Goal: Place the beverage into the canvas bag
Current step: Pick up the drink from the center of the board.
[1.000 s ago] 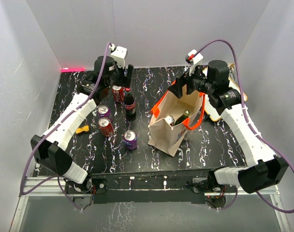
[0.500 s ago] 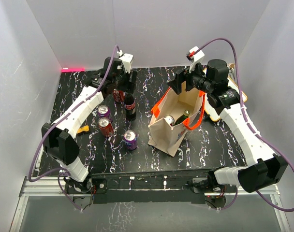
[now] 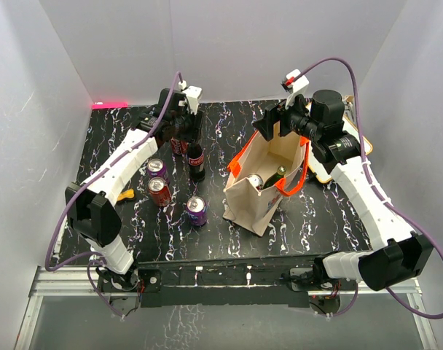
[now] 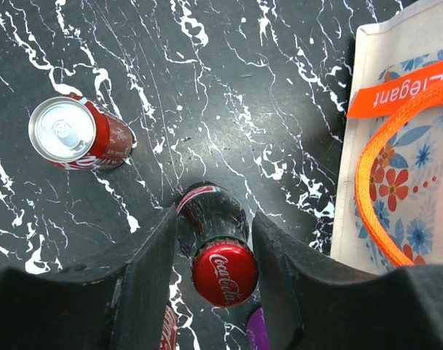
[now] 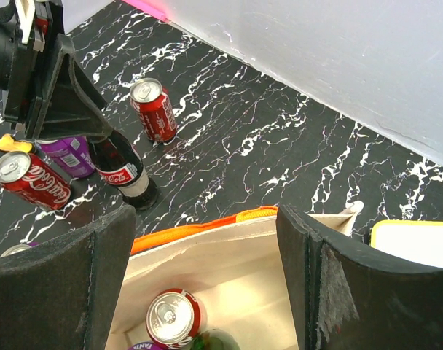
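A dark Coca-Cola bottle [image 3: 195, 157] with a red cap [image 4: 224, 273] stands upright left of the canvas bag [image 3: 254, 198]. My left gripper [image 3: 191, 138] reaches down over it, open, one finger on each side of the neck [image 4: 216, 222] with thin gaps to the cap. The beige bag [image 4: 396, 146] with orange handles stands open. Inside it lie a red can [image 5: 174, 317] and a green bottle [image 3: 277, 175]. My right gripper [image 3: 269, 131] hangs open over the bag's far rim [image 5: 205, 219], holding nothing.
A red can [image 4: 76, 135] stands just behind the bottle. Two purple cans [image 3: 157, 169] [image 3: 197, 211] and another red can [image 3: 159, 191] stand nearer the front. A small yellow object [image 3: 124, 195] lies at the left, and a yellow-rimmed item [image 5: 414, 244] sits right of the bag.
My left arm has swung right and come down over the cola bottle, and its jaws have narrowed around the neck. The right arm has barely moved.
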Tool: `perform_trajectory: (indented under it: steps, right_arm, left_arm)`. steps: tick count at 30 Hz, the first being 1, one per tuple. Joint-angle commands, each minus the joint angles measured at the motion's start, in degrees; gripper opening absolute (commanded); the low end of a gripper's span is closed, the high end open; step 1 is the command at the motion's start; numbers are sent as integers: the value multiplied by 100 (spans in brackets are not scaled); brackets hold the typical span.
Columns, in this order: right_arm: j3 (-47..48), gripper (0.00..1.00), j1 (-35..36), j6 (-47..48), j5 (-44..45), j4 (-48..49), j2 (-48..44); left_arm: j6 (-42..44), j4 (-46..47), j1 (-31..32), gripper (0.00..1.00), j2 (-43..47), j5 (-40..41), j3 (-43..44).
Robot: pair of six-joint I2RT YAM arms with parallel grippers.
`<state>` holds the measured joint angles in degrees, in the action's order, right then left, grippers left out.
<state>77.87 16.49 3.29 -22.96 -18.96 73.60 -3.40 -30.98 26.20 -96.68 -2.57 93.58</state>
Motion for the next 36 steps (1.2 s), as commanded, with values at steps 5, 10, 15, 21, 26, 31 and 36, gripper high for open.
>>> perform_trajectory:
  steps: [5, 10, 15, 21, 26, 31, 36]
  right_arm:
    - [-70, 80, 27, 32, 154, 463, -124]
    - [70, 80, 28, 75, 198, 422, -4]
    - [318, 80, 26, 32, 64, 432, 217]
    - [832, 80, 26, 253, 143, 318, 539]
    - [1078, 80, 25, 213, 244, 260, 747]
    - [1127, 82, 28, 160, 507, 465, 871]
    - [1428, 84, 18, 194, 916, 284, 1096]
  left_arm:
    - [215, 25, -36, 34, 284, -279, -137]
    - [604, 216, -31, 20, 396, -511, -233]
    - [945, 376, -26, 3, 412, -932, 31]
    - [1295, 410, -2, 0, 427, -1021, 606]
    - [1329, 470, 1, 0, 432, -1244, 989]
    - [1342, 401, 0, 0, 331, -1387, 1722]
    - [1373, 420, 38, 0, 101, -1627, 2453]
